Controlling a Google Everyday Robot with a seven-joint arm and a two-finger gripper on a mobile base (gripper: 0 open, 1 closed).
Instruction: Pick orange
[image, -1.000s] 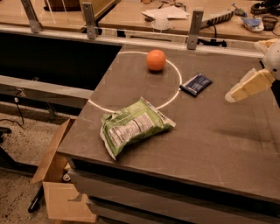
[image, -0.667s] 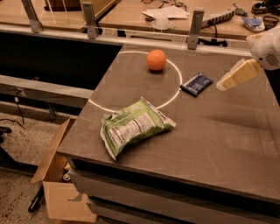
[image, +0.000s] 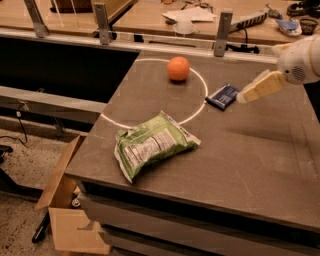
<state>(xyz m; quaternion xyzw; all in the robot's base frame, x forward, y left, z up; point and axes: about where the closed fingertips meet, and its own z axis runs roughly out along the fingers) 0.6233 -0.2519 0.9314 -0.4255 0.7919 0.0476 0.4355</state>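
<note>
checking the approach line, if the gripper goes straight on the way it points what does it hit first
Likely the dark blue packet, just ahead of the gripper at the right; the orange lies off that line. Depth is unclear.

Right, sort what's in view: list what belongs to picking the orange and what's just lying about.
For the job:
orange, near the far edge of the table
gripper, in the air at the right, beside the blue packet

Lying about:
green snack bag, near the table's front
blue packet, right of the orange
cardboard box, on the floor
</note>
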